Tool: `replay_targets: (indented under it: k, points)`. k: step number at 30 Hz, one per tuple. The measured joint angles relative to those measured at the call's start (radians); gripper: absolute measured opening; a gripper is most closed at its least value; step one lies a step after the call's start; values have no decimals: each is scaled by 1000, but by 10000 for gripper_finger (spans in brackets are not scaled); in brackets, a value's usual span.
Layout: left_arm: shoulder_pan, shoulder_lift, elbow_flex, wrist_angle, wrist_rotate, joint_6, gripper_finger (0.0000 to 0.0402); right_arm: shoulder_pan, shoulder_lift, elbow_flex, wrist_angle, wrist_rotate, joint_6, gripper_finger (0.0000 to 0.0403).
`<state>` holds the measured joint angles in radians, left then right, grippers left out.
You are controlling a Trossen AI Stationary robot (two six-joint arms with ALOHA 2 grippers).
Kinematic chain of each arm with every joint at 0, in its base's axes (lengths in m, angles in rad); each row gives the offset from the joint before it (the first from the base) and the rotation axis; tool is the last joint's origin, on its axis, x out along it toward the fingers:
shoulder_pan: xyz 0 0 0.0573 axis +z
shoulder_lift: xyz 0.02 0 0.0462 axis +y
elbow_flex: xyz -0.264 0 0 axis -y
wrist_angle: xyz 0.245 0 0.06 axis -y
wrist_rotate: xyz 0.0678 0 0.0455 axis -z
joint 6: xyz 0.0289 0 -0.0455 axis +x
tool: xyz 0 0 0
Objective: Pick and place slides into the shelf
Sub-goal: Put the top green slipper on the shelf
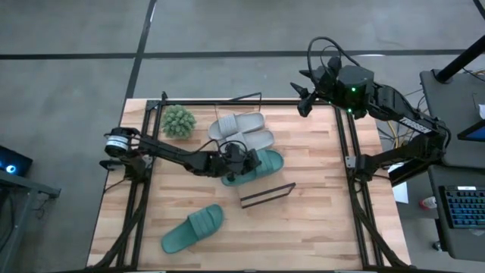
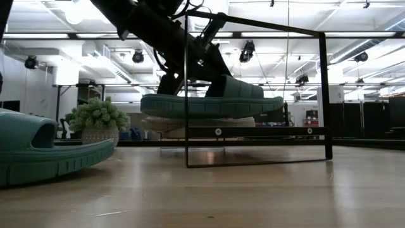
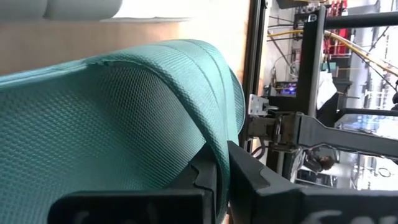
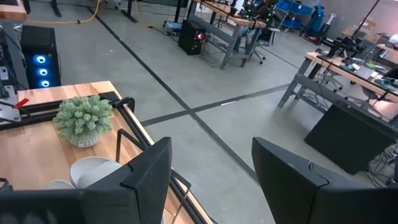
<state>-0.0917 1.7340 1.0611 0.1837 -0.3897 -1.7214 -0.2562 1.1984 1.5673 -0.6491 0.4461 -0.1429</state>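
We found the left gripper (image 1: 227,161) at mid-desk with its jaws clamped on the strap of a teal slide (image 1: 256,165). In the left wrist view the two dark fingers (image 3: 239,171) pinched the edge of the ribbed teal strap (image 3: 124,99) between them. The low view showed this slide (image 2: 212,101) held clear of the desk (image 2: 253,190), roughly level, just above the grey pair. The light grey slides (image 1: 241,130) lay side by side on the shelf (image 1: 227,106) at the far edge of the desk; the held teal slide overlapped the near edge of the nearer grey one from above. Whether they touched, we could not tell.

The second teal slide (image 1: 192,228) lay flat on the desk near the front left, well apart from the shelf. A black wire frame (image 1: 267,194) sat just in front of the held slide; in the low view its thin bars (image 2: 256,95) crossed before the slide. A small fuzzy potted plant (image 1: 178,120) stood just left of the grey pair.

The right gripper (image 1: 305,97) hung over the far right corner of the desk, its jaws half open and holding nothing.
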Motion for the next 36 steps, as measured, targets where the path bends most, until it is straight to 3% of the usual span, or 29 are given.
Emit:
replay_targets:
  k: [15,36]
  points:
    - [25,75,-1,93,29,-25,0,0,0,0,0,0,0,215]
    - [92,74,-3,89,105,83,0,0,0,0,-1,0,-13,215]
